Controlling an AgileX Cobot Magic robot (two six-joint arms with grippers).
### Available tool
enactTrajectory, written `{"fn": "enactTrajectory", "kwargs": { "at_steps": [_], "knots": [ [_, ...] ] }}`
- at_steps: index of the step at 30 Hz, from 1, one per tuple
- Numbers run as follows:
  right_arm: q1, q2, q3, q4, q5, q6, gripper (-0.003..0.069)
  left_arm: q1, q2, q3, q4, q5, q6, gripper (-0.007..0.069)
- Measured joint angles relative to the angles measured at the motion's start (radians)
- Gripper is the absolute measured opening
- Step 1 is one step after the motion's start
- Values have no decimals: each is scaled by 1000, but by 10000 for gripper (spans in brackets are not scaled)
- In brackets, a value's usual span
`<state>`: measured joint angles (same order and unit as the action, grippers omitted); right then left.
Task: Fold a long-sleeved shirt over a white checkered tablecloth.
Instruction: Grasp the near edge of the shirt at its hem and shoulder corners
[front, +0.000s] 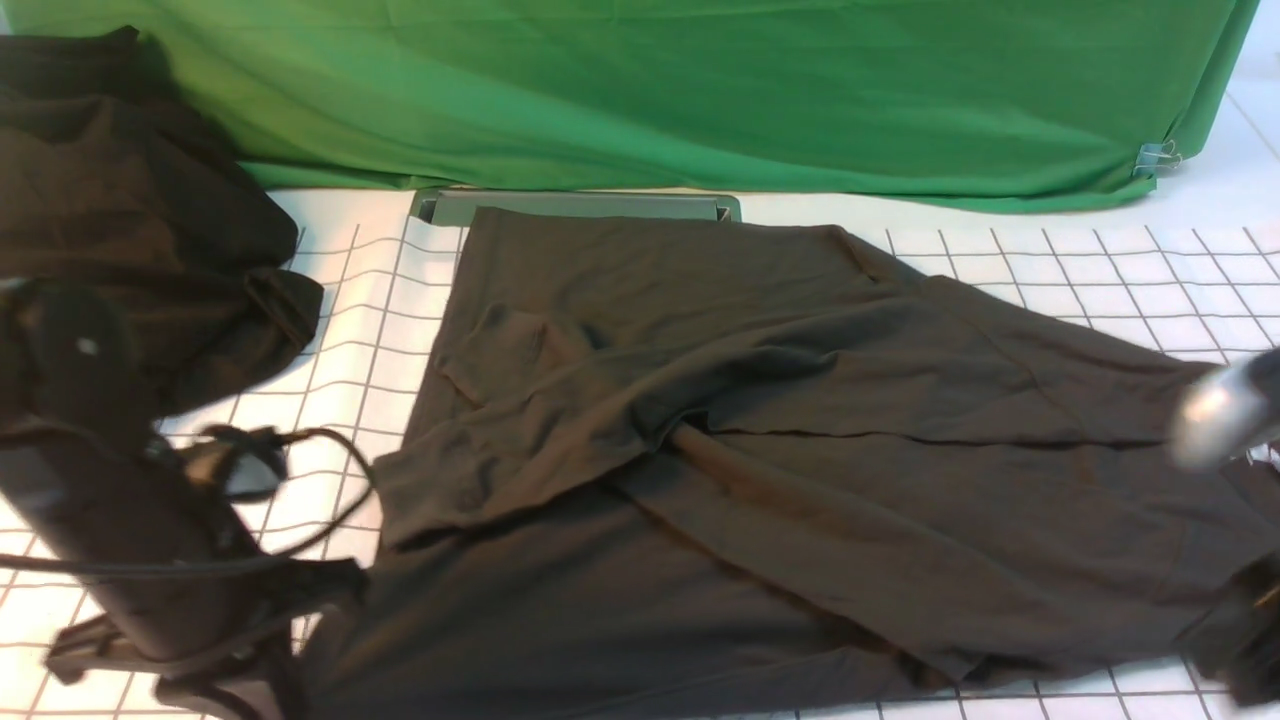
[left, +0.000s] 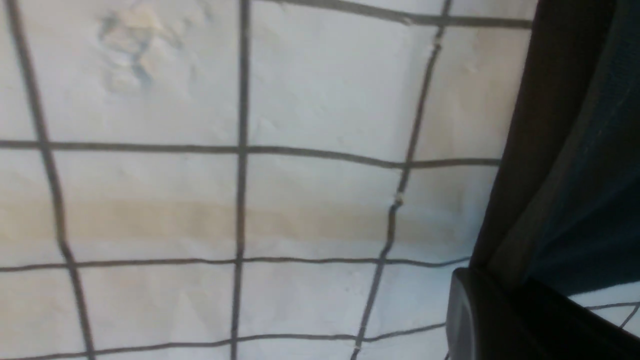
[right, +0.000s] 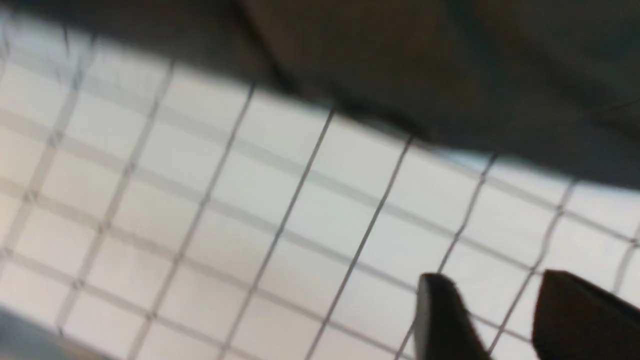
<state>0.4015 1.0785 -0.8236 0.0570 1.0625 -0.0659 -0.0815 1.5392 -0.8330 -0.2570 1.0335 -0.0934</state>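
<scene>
Front view, one lot: shirt (front: 760, 430) on tablecloth (front: 1100, 270).

**Position.** The shirt lies flat across the middle of the table. Its long axis runs left to right, the right end a little nearer the robot. Its far edge meets a grey tray (front: 580, 205) below the green cloth (front: 700, 90).

**Key relation.**
- The shirt's near-left corner lies at the left arm.
- In the left wrist view the left gripper (left: 500, 310) has its fingers pressed together on a band of dark fabric. The band rises taut from them, so this corner reads as pinched.
- In the right wrist view the right gripper (right: 505, 320) has its fingers (right: 440, 320) spread, and only bare grid shows in the gap.
- The shirt's edge (right: 450, 75) lies ahead of those fingers and apart from them, with open tablecloth between.
- The right arm is the nearer one to the shirt's right end. It would likely have to reach forward to that edge before any fold across the long axis.

**Condition.**
- Dark charcoal, soft and matte.
- Rumpled at the centre, with a raised pucker left of the middle.
- One long flap or sleeve crosses diagonally toward the near-right.
- No logo or label shows.

**Also present.** A second dark garment (front: 120, 200) is heaped at the far left, apart from the shirt.
</scene>
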Motion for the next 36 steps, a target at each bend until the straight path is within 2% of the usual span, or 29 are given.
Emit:
{"fn": "enactTrajectory", "kwargs": {
  "at_steps": [2,3,4,6,8,11,13,16,18,25,28,33,36],
  "knots": [
    [69,65,15,-48,-4,20,360,44,0,0,0,9,34,13],
    [121,104,21,-92,-11,26,425,72,0,0,-2,14,57,13],
    [128,111,22,-98,-13,28,433,79,0,0,-4,15,60,13],
    [197,186,23,-154,-56,33,513,101,0,0,-9,16,81,13],
    [249,242,23,-184,-102,20,543,103,0,0,-14,16,86,13],
    [294,315,23,-196,-162,-20,544,103,0,0,-15,16,93,13],
    [322,388,23,-199,-221,-61,517,103,0,0,-16,15,93,13],
    [331,437,23,-206,-257,-78,486,103,0,0,-16,15,93,13],
    [334,483,23,-222,-286,-88,436,103,0,0,-16,15,93,13],
    [334,535,23,-280,-308,-87,407,103,0,0,-16,15,93,13],
    [334,538,20,-285,-304,-84,416,103,0,0,-16,13,93,13],
    [334,540,-34,-284,-239,-80,514,103,0,0,-16,12,99,13],
    [334,540,-70,-284,-217,-80,536,103,0,0,-16,12,99,13]
  ]
}}
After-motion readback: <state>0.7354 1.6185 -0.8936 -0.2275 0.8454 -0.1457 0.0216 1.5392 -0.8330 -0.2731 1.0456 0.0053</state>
